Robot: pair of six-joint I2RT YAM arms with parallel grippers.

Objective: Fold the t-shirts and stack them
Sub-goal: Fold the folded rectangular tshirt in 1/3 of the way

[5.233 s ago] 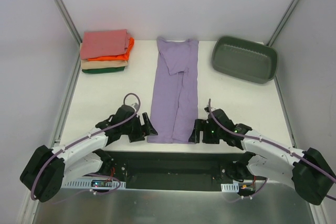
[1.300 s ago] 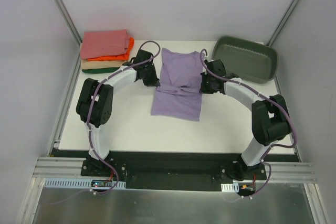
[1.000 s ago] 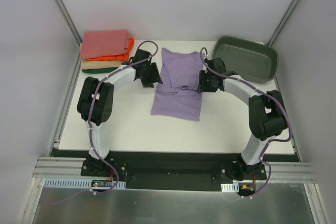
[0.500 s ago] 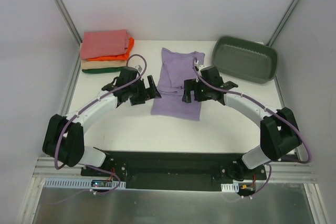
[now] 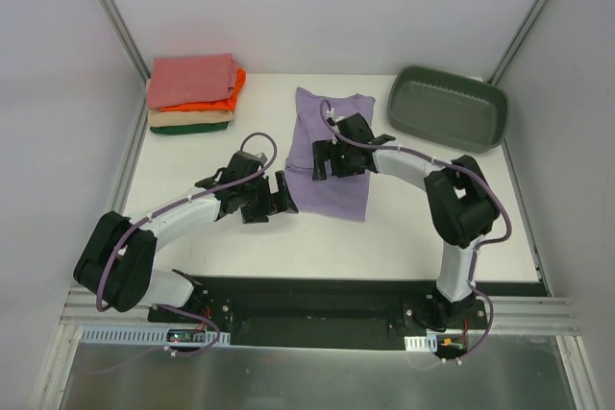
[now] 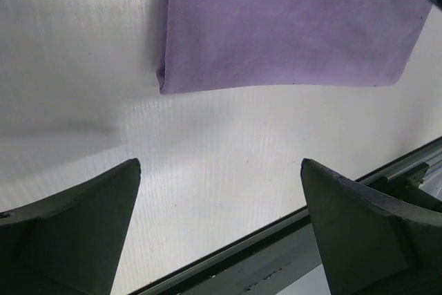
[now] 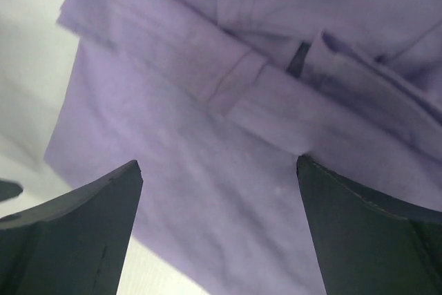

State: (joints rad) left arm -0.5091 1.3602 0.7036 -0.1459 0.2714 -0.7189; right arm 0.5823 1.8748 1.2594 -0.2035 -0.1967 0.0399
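On the white table (image 5: 192, 228) the shirt (image 5: 341, 191) is laid at the middle, its long axis running near to far. The right gripper (image 5: 323, 160) is held over its left half, the left gripper (image 5: 281, 195) just beside its near left corner. Both are spread wide and empty. The stack (image 5: 192, 93) is seen far left.

FRONT: near strip of table (image 5: 413, 237) is lying open | CENTRE: lavender shirt (image 5: 338, 194) and right arm (image 5: 408, 162) are blocking the middle | BACK: folded stack (image 5: 192, 93) and tub (image 5: 447, 108) are crowding the far corners
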